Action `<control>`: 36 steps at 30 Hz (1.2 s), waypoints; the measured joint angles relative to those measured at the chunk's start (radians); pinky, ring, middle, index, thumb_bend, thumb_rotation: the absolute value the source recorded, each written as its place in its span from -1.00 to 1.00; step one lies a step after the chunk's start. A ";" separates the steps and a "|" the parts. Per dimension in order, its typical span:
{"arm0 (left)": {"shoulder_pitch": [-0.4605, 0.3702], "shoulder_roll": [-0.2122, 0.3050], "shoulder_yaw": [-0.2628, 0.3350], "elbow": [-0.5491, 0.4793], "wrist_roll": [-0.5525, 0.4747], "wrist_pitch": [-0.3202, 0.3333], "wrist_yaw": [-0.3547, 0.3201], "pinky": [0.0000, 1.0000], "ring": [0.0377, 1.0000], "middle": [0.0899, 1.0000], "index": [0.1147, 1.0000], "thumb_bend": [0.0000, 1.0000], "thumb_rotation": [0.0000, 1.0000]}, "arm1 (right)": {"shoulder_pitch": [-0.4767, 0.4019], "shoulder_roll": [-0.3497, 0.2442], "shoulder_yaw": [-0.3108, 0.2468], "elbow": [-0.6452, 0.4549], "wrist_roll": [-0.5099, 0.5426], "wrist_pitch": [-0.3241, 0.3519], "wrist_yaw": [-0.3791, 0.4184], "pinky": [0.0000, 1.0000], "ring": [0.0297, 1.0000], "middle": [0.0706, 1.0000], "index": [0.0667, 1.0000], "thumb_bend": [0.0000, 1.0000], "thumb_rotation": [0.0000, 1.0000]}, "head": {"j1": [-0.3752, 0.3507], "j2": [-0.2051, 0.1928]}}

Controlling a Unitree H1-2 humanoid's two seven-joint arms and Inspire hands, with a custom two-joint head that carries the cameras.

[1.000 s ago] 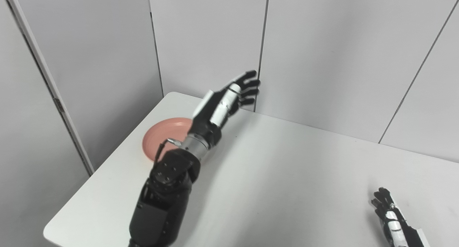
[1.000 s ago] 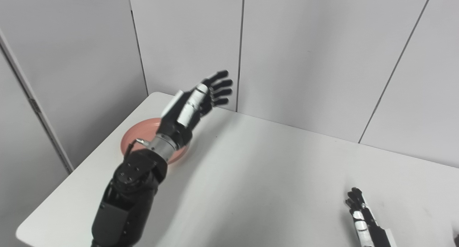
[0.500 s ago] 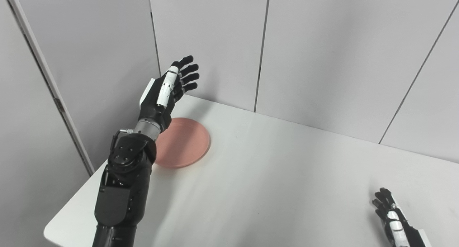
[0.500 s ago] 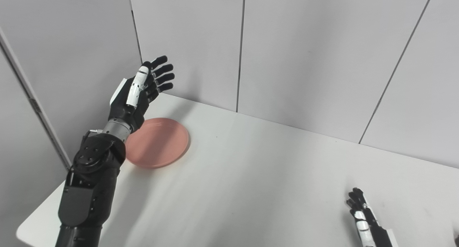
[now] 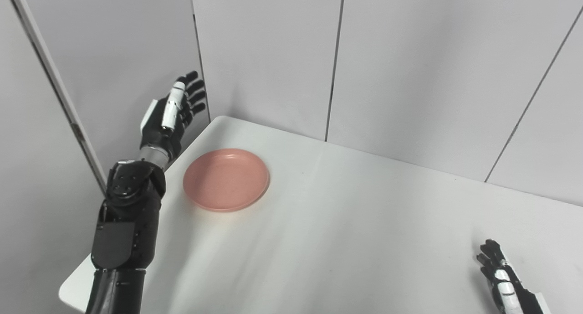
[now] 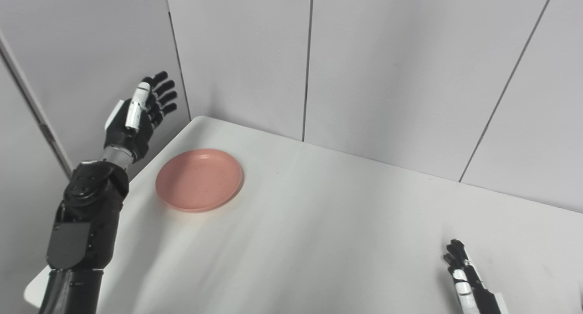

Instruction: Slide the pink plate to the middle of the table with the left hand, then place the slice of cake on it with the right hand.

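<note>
Pink plate [image 5: 226, 179] apart from raised left hand [image 5: 171, 113].

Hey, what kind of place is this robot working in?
Probably a lab or test booth, not a home: plain grey wall panels box in a bare white table, which carries only a round pink plate between the raised left hand and right hand.

two head-height views side by side, angled down over the same white table [image 5: 346, 223]
</note>
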 measured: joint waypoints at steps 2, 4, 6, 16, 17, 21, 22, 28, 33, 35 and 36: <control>0.004 0.000 0.004 0.023 0.000 -0.001 0.008 0.85 0.87 0.86 0.80 -0.31 1.00 | 0.002 0.000 0.000 -0.004 0.009 0.010 0.000 1.00 0.91 0.92 0.91 -0.66 1.00 | 0.006 0.005; 0.006 0.000 0.011 0.048 -0.001 -0.002 0.013 0.87 0.88 0.87 0.81 -0.30 1.00 | 0.007 0.000 0.000 -0.011 0.009 0.021 0.000 1.00 0.92 0.92 0.92 -0.64 1.00 | 0.006 0.005; 0.009 0.000 0.025 0.071 -0.009 -0.008 0.017 0.89 0.89 0.88 0.83 -0.30 1.00 | 0.014 0.000 0.000 -0.022 0.009 0.028 0.000 1.00 0.91 0.92 0.93 -0.65 1.00 | 0.009 0.009; 0.025 0.017 0.045 0.127 -0.030 -0.040 0.017 0.88 0.92 0.91 0.86 -0.28 1.00 | 0.015 -0.003 -0.001 -0.023 0.015 0.027 0.002 0.98 0.90 0.90 0.92 -0.68 1.00 | 0.017 0.021; 0.025 0.019 0.045 0.134 -0.031 -0.041 0.017 0.88 0.92 0.92 0.86 -0.28 1.00 | 0.015 -0.003 -0.001 -0.023 0.015 0.027 0.002 0.98 0.90 0.90 0.92 -0.68 1.00 | 0.017 0.021; 0.028 0.019 0.044 0.139 -0.031 -0.041 0.026 0.91 0.93 0.93 0.88 -0.32 1.00 | 0.015 -0.006 -0.003 -0.023 0.022 0.027 0.008 0.99 0.90 0.90 0.92 -0.67 1.00 | 0.023 0.029; 0.028 0.019 0.044 0.140 -0.031 -0.041 0.028 0.92 0.94 0.95 0.90 -0.32 1.00 | 0.015 -0.007 -0.004 -0.023 0.024 0.027 0.011 0.99 0.90 0.90 0.92 -0.66 1.00 | 0.026 0.031; 0.028 0.019 0.041 0.172 -0.043 -0.041 0.032 0.92 0.97 0.98 0.94 -0.36 1.00 | 0.015 -0.011 -0.006 -0.023 0.030 0.027 0.017 0.99 0.91 0.91 0.92 -0.68 1.00 | 0.028 0.038; 0.033 0.019 0.036 0.207 -0.042 -0.041 0.041 0.92 0.98 0.99 0.96 -0.37 1.00 | 0.015 -0.017 -0.006 -0.023 0.030 0.027 0.021 0.99 0.91 0.92 0.93 -0.71 1.00 | 0.043 0.044; 0.035 0.019 0.035 0.216 -0.042 -0.041 0.043 0.92 0.98 0.99 0.97 -0.38 1.00 | 0.015 -0.017 -0.006 -0.024 0.031 0.028 0.022 1.00 0.91 0.92 0.93 -0.72 1.00 | 0.046 0.044; 0.036 0.018 0.033 0.220 -0.043 -0.041 0.042 0.93 0.98 1.00 0.98 -0.40 1.00 | 0.016 -0.017 -0.007 -0.026 0.032 0.028 0.022 1.00 0.92 0.94 0.94 -0.69 1.00 | 0.054 0.049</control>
